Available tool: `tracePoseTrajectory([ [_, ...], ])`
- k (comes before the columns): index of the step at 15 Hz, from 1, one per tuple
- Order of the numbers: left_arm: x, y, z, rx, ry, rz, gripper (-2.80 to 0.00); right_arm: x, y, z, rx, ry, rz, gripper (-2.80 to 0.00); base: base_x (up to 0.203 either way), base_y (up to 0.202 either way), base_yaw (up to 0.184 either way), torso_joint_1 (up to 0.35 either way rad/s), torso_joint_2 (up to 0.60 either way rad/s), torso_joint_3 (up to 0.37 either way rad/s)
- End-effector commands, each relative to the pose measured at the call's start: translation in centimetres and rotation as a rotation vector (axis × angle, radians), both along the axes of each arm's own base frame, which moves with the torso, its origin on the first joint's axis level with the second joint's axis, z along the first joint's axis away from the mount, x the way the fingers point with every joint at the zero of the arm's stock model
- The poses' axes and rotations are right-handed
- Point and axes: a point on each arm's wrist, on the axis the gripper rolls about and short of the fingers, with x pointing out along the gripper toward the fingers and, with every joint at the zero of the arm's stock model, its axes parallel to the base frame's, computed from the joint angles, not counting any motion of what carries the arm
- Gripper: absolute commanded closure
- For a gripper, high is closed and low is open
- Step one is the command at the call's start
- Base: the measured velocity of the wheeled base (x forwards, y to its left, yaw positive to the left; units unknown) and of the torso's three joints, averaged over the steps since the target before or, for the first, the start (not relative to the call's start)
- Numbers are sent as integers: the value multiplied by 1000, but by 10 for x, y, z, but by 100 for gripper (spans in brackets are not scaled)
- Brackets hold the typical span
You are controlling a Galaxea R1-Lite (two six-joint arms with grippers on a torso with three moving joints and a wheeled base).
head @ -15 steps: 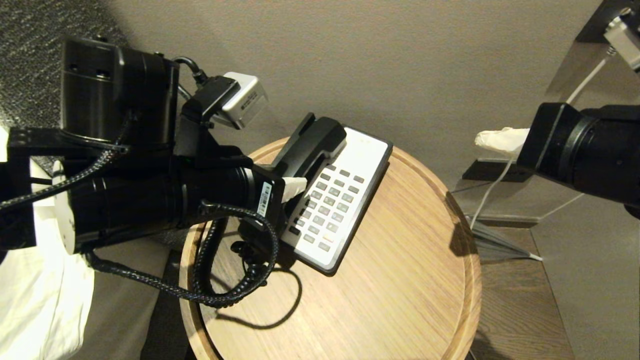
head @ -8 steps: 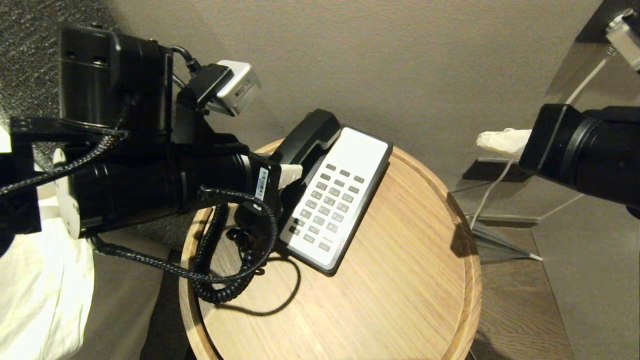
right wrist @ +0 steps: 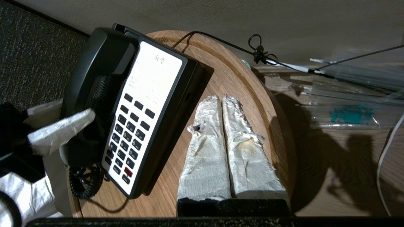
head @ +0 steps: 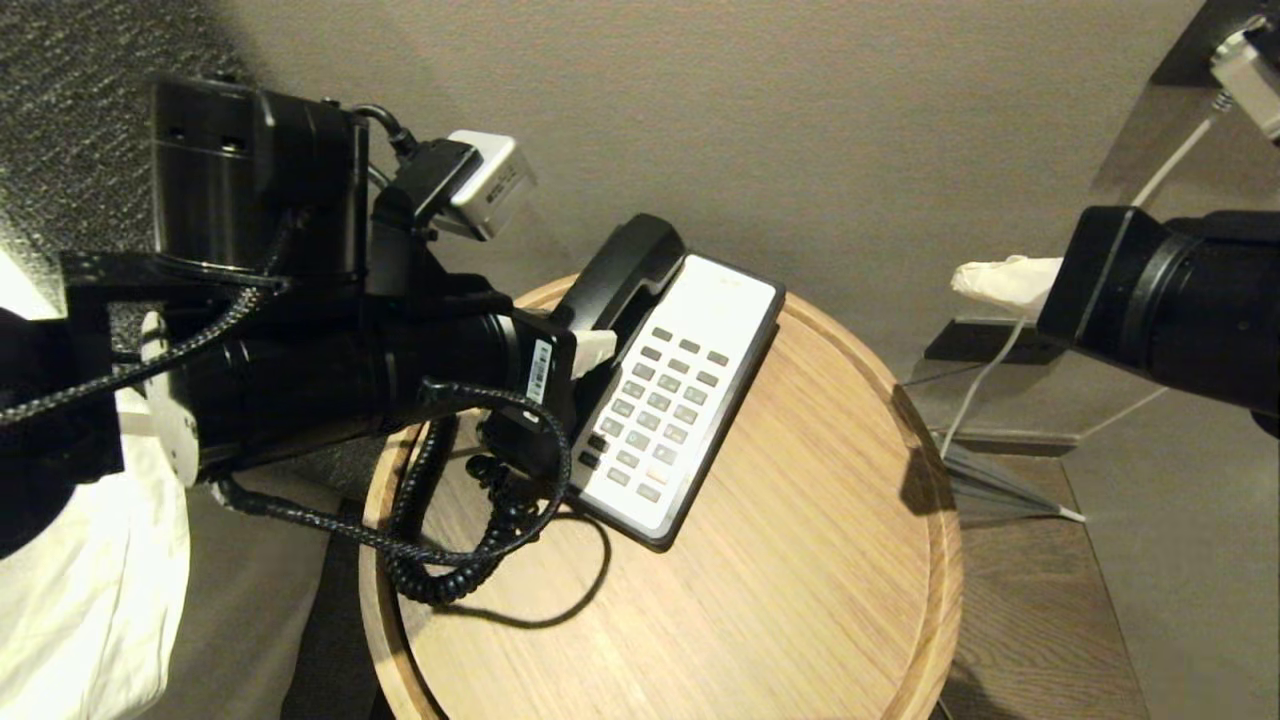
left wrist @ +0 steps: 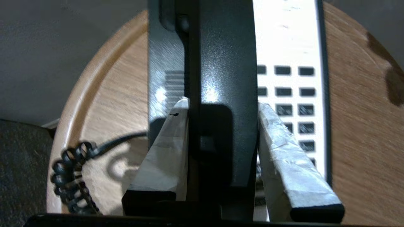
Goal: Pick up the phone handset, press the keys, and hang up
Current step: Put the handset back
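moved: phone handset point(left wrist: 221, 94) lowered toward base | left gripper point(left wrist: 221, 132) clamps it | right gripper point(right wrist: 221, 132) closed, empty | handsets: one

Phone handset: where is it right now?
In the head view the phone handset sits along the left edge of the phone base, toward the back left of the round wooden table, with the left gripper closed around its middle.

handset point(left wrist: 221, 78) both ends cut off in left wrist view | lower end behind left gripper point(head: 585, 365) in head view | key digits readable in right wrist view | right arm point(head: 1160, 300) cropped at edge
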Motion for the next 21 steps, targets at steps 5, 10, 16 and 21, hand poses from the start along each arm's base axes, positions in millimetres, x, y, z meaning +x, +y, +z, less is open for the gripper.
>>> tracePoseTrajectory([
  [5, 11, 1, -3, -1, -6, 30, 0, 1, 1, -1, -2, 5, 1, 0, 0, 0, 0, 0, 0, 0],
  [10, 11, 2, -7, 4, 10, 29, 0, 1, 2, -2, -4, 7, 1, 0, 0, 0, 0, 0, 0, 0],
  [16, 11, 1, 0, -24, -28, 26, 0, 1, 2, -5, -10, 13, 3, 0, 0, 0, 0, 0, 0, 0],
  [21, 10, 0, -6, -12, -9, 20, 0, -1, 0, -7, -15, 18, 3, 0, 0, 0, 0, 0, 0, 0],
])
